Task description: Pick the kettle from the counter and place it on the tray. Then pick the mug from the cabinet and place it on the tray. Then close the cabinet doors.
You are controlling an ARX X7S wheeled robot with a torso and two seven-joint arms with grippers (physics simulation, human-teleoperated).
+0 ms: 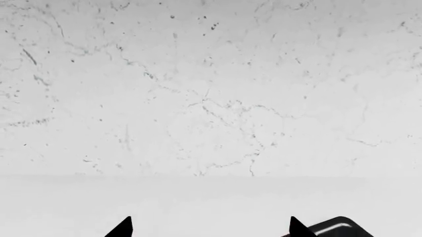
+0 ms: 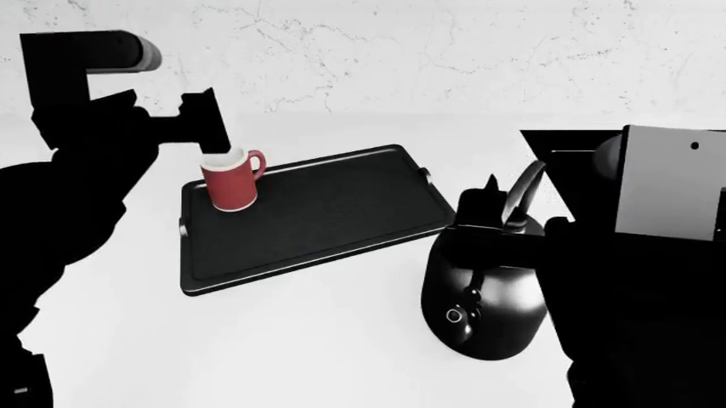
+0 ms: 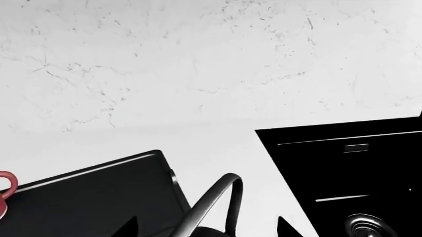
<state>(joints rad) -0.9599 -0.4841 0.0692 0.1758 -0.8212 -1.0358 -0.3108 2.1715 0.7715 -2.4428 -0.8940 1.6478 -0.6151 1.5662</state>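
The red mug stands upright in the far left corner of the black tray. My left gripper hovers just above the mug's rim; in the left wrist view it is open and empty, facing the wall, with a tray corner beside one fingertip. The dark kettle sits on the white counter, just off the tray's right end. My right gripper is open, its jaws on either side of the kettle's arched handle. The cabinet is out of view.
A black sink is set into the counter to the right of the kettle, with its drain visible. A marbled white wall runs along the back of the counter.
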